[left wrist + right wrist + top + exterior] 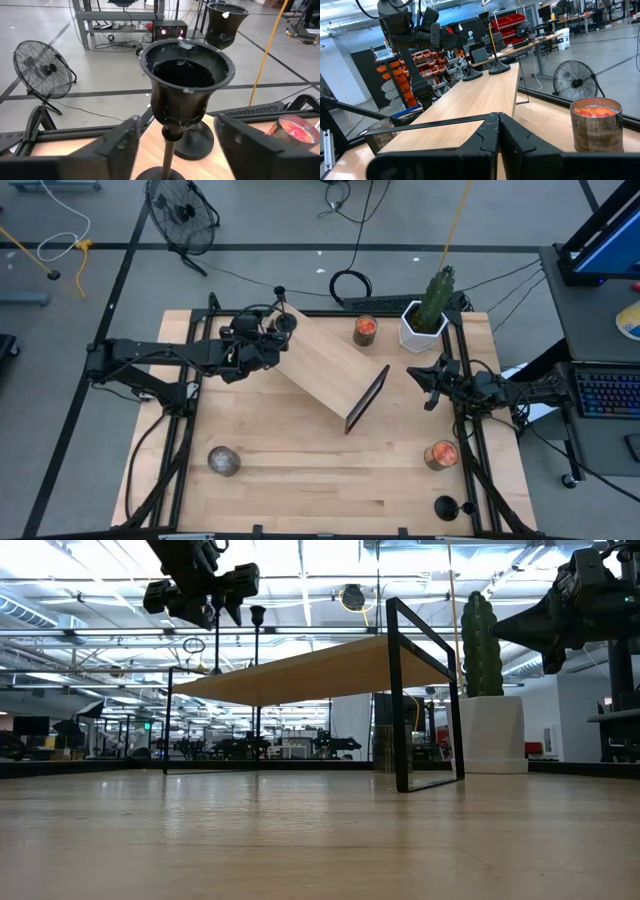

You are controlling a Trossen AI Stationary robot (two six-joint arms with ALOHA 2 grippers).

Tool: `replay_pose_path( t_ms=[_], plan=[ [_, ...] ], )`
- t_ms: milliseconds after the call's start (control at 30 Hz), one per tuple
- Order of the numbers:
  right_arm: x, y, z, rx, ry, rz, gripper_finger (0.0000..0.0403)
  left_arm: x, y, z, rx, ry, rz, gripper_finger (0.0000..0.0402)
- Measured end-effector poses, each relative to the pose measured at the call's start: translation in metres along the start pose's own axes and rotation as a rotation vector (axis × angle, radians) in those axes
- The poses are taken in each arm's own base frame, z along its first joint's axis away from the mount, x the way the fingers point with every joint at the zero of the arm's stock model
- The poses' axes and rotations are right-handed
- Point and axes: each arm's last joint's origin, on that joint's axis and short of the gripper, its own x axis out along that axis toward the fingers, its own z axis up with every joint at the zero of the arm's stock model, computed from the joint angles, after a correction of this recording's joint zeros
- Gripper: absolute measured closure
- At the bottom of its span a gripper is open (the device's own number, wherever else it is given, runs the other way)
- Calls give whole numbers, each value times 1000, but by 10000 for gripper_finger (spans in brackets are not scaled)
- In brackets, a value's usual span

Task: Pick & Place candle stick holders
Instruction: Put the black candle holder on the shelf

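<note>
A wooden desk (300,470) seen from above carries a wooden shelf (325,365) on black metal frames, set at an angle across the middle. No writing or brand can be read in any view.

The left pincer (268,340) hovers at the far-left end of the shelf top. Its wrist view shows its two fingers (120,145) spread apart on either side of the thin stem of a black candle stick holder (185,75), not visibly touching it. A second candle stick holder (226,22) stands just behind the first; only this view shows the cup-shaped tops closely. In the level view across the desk, the holders are thin upright stems (257,640) on the shelf under the left pincer (215,600).

The right pincer (432,380) waits at the right side of the desk, fingers pressed together with nothing between them, as its wrist view shows (497,132).

The overhead view alone shows a third black holder (446,506) at the near-right corner, two candle jars (365,330), a white pot with a green plant (425,320) and a grey ball (223,461).
</note>
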Motion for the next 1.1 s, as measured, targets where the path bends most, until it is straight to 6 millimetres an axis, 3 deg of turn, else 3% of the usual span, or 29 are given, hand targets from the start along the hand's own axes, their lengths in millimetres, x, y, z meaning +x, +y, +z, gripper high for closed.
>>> replay_pose_path(
  t_ms=[200,467,867,1100],
  plan=[
    [0,0,0,0,0,0,399,-5,-1,1,36,-3,-21,64],
    [0,0,0,0,-1,0,399,-24,8,17,78,-33,-94,7],
    [0,0,0,0,-1,0,399,-56,27,41,125,-83,-211,9],
    [0,0,0,0,-1,0,399,-82,37,47,107,-21,-428,9]
  ],
)
